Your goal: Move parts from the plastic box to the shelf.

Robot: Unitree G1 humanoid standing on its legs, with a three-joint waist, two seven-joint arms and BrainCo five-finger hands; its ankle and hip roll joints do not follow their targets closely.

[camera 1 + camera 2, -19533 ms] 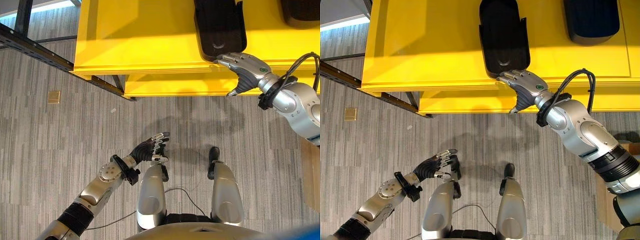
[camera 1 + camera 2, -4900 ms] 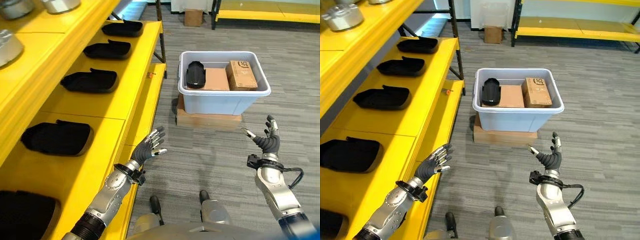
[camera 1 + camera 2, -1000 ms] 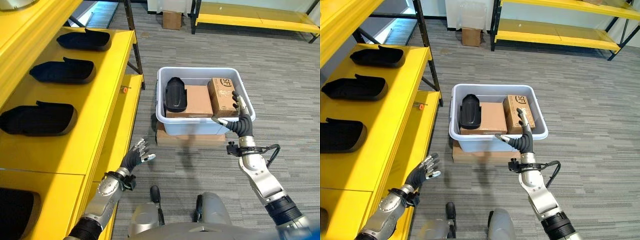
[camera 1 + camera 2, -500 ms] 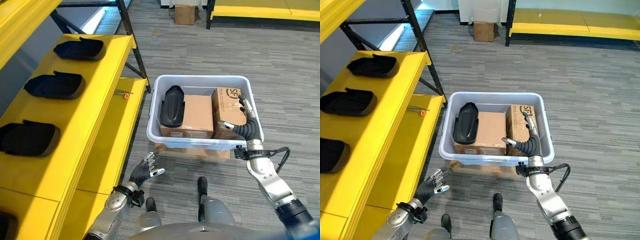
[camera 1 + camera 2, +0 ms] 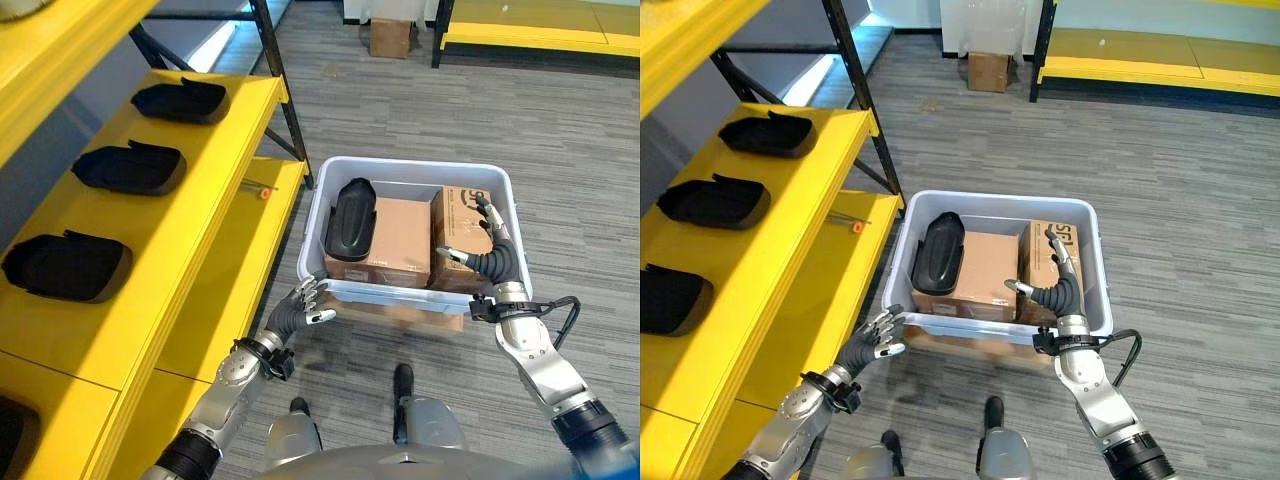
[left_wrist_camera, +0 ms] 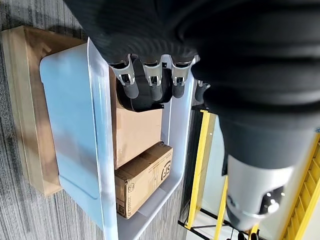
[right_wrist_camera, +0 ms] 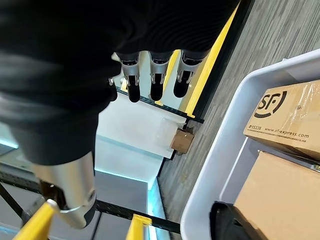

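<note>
Both hands are spread: left hand (image 5: 300, 311) at the plastic box's (image 5: 313, 210) near left corner, right hand (image 5: 487, 255) over its right side; black part (image 5: 350, 219) lies inside on cardboard boxes (image 5: 392, 238).

i see the plastic box (image 5: 325, 285) on the floor ahead of me, resting on a cardboard box (image 5: 405, 313), with the shelf (image 5: 190, 230) running along its left side. inside the box a dark part (image 5: 350, 218) leans at the left end on a large carton (image 5: 392, 240), and a smaller carton (image 5: 462, 235) sits at the right end beside it. four more dark parts (image 5: 128, 167) lie in a row on the shelf, another small carton (image 5: 389, 37) stands far behind the box, my left hand (image 5: 300, 310) hovers just before its near left corner and my right hand (image 5: 487, 255) over its near right corner.
</note>
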